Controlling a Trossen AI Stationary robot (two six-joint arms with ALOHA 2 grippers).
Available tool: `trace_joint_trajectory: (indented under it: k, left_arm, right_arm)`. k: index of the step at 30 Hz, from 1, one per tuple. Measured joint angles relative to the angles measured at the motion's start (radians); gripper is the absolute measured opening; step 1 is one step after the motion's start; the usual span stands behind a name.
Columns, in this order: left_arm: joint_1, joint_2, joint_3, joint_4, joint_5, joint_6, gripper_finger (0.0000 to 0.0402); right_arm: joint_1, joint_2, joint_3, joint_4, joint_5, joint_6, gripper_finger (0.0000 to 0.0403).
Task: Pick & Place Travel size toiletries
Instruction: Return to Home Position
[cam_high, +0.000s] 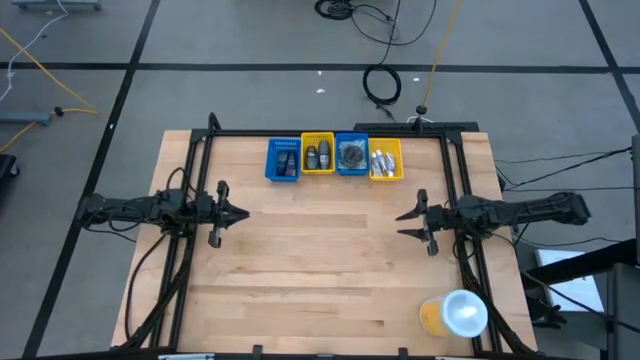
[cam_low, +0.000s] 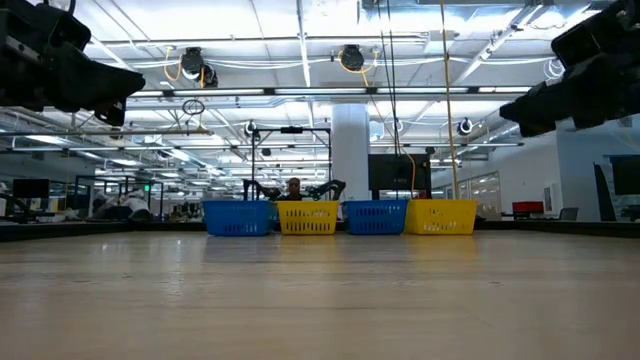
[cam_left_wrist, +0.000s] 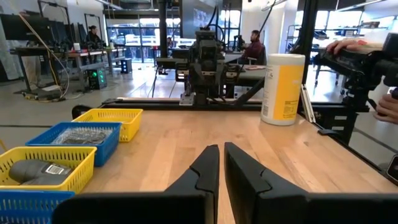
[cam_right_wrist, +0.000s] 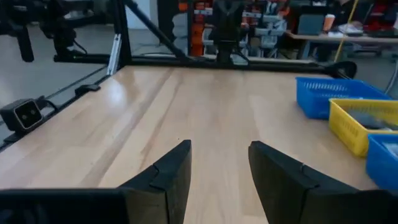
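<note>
The travel size toiletries lie in four small bins in a row at the table's far edge. Dark bottles (cam_high: 287, 160) are in the left blue bin, dark grey bottles (cam_high: 318, 156) in the yellow bin beside it, grey discs (cam_high: 351, 154) in the second blue bin, and white tubes (cam_high: 383, 162) in the right yellow bin. My left gripper (cam_high: 240, 212) hovers over the table's left middle, shut and empty (cam_left_wrist: 221, 163). My right gripper (cam_high: 404, 223) hovers over the right middle, open and empty (cam_right_wrist: 219, 163). Both point toward the table's centre.
A large white canister with a yellow label (cam_high: 456, 314) stands near the table's near right corner, also in the left wrist view (cam_left_wrist: 283, 87). The bins (cam_low: 238, 216) line the far edge. Bare wood lies between the grippers. A person's hand (cam_left_wrist: 348, 45) shows beyond the table.
</note>
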Motion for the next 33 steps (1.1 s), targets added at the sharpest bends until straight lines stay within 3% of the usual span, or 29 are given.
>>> trace_joint_trajectory:
  k: [5, 10, 21, 33]
  left_arm:
    - [0.0, 0.0, 0.001, 0.001, 0.0, 0.0, 0.0015]
    - [0.0, 0.0, 0.001, 0.0, 0.0, -0.001, 0.0002]
    - [0.0, 0.0, 0.002, 0.0, -0.001, 0.0, 0.0027]
    - [0.0, 0.0, 0.001, 0.0, -0.001, 0.0, 0.0005]
  right_arm:
    - [0.0, -0.209, 0.001, -0.07, 0.003, 0.006, 0.0151]
    - [0.001, -0.213, 0.0, -0.074, 0.003, -0.014, 0.0155]
    - [0.001, -0.213, 0.0, -0.05, 0.006, 0.004, 0.0155]
    - [0.001, -0.208, 0.0, -0.024, 0.008, 0.008, 0.0153]
